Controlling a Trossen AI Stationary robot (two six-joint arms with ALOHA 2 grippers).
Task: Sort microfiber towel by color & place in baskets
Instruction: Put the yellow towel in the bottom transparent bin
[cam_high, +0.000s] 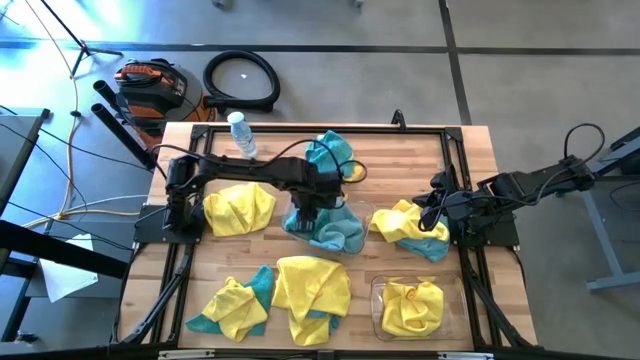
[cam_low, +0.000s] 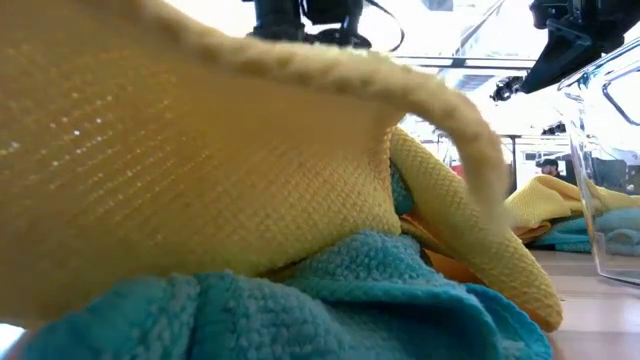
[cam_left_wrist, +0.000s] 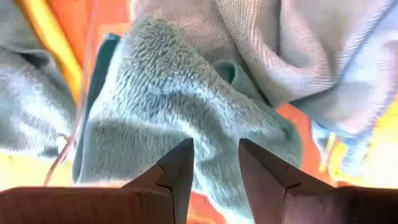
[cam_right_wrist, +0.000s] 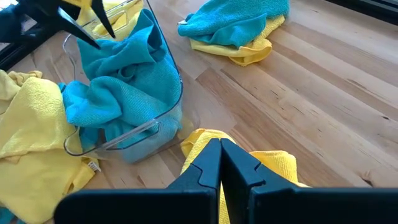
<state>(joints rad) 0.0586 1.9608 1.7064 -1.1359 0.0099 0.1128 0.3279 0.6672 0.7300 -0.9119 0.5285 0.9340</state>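
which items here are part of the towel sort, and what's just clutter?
Job:
teal towels
yellow towels
basket of teal
basket of yellow
left gripper, above the teal basket
right gripper, waiting

Lying about:
clear bottle
hose coil
orange vacuum

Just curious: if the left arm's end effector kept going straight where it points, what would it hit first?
Most likely the teal towel heaped in the clear basket: the left end effector points right at it, fingers apart.

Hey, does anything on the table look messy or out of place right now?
Yes. The clear plastic tub mid-table is overstuffed: teal blue cloths bulge above its rim. Elsewhere yellow and teal cloths still lie mixed in unsorted heaps on the wooden table.
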